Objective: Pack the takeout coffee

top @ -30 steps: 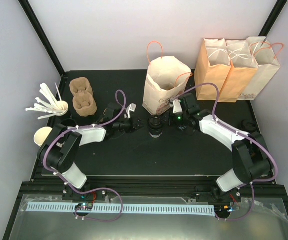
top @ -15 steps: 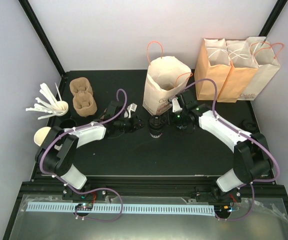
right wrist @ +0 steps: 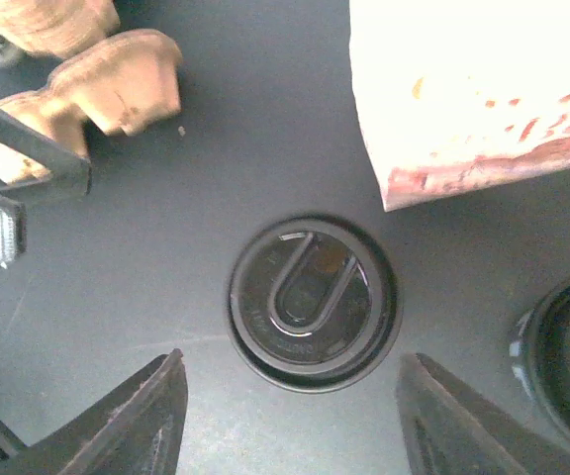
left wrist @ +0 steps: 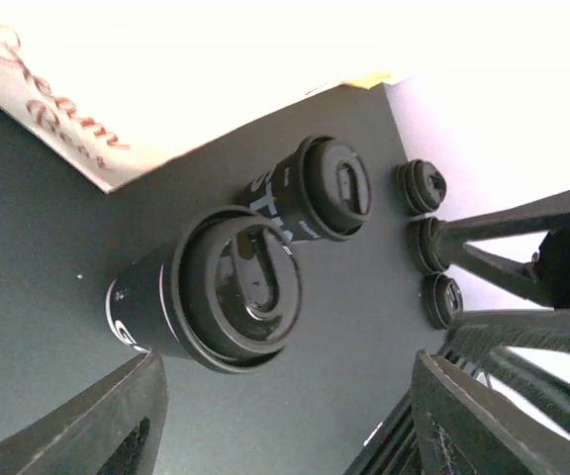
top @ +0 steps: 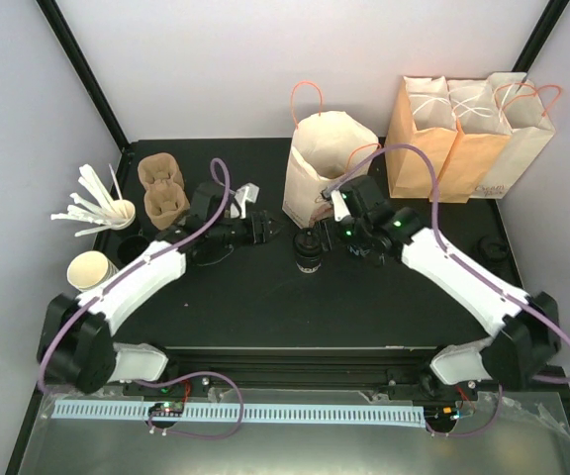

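takeout coffee (top: 308, 252), the small black cup with its round lid on, stands upright on the black table (top: 265, 307) between the two grippers, touched by neither. from the near edge both arms reach in toward it. the left gripper (top: 263, 230) is just to its left, fingers spread wide with nothing between them; in the left wrist view the cup (left wrist: 216, 297) sits just beyond the open tips. the right gripper (top: 332, 230) hovers just to the cup's right, fingers likewise parted and empty, and its wrist camera looks down on the lid (right wrist: 313, 302). a second black lidded cup (left wrist: 320, 188) stands just beside the first, on the right arm's side. right behind the coffee is the open paper bag (top: 327, 168), mouth up, and three more bags (top: 463, 139) line the far right corner.

the cup looks capped, so the lid has likely just been fitted and the grippers are drawing back. next, the left gripper should go to the brown cardboard carrier at the left, while the cup stays standing.
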Controlling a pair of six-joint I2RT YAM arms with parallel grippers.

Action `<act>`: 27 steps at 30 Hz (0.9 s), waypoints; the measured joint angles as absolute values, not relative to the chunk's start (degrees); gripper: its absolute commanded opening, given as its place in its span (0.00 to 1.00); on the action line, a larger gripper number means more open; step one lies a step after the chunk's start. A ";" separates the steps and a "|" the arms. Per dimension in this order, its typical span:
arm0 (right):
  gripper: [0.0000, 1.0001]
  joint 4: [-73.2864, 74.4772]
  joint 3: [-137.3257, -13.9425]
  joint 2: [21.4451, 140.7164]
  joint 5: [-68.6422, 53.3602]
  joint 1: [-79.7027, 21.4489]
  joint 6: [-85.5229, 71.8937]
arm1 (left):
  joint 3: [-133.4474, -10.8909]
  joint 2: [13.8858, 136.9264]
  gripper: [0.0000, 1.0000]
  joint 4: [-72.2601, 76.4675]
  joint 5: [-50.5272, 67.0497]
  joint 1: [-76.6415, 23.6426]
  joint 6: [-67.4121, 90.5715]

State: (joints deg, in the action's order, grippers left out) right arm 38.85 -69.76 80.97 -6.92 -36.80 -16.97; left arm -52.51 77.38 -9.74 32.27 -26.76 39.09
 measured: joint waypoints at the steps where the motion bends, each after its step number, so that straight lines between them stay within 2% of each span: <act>1: 0.91 37.74 -69.04 79.05 -6.15 -37.32 -16.78 | -52.51 75.33 0.72 -10.94 31.29 -26.76 38.24; 2: 0.99 36.16 -67.88 76.82 -5.61 -37.56 -16.69 | -52.51 72.97 0.73 -12.16 30.04 -26.76 37.34; 5: 1.00 29.63 -62.30 67.64 -5.39 -37.54 -15.33 | -52.31 65.08 0.75 -15.09 26.81 -26.76 34.24; 7: 1.00 26.04 -59.27 63.13 -6.02 -37.52 -14.31 | -51.86 59.96 0.79 -16.16 25.39 -26.76 32.08; 9: 1.00 25.06 -58.41 61.25 -6.57 -37.54 -13.32 | -50.65 54.35 0.85 -17.30 23.70 -26.76 29.69; 11: 1.00 25.47 -59.27 61.63 -6.37 -37.54 -12.69 | -49.01 49.58 0.97 -18.48 22.00 -26.76 27.81; 12: 1.00 25.89 -59.79 62.17 -5.93 -37.54 -12.62 | -47.92 47.09 0.98 -19.29 21.10 -26.76 26.83; 18: 1.00 30.44 -62.13 64.49 4.82 -37.52 -16.03 | -38.63 33.17 0.99 -23.68 13.87 -26.76 25.23; 22: 1.00 29.98 -60.36 63.94 6.57 -37.54 -16.67 | -34.26 26.35 0.99 -26.50 10.24 -26.76 25.58; 27: 1.00 31.94 -58.87 65.95 6.42 -37.50 -19.20 | -31.29 23.38 0.99 -27.14 9.47 -26.76 26.63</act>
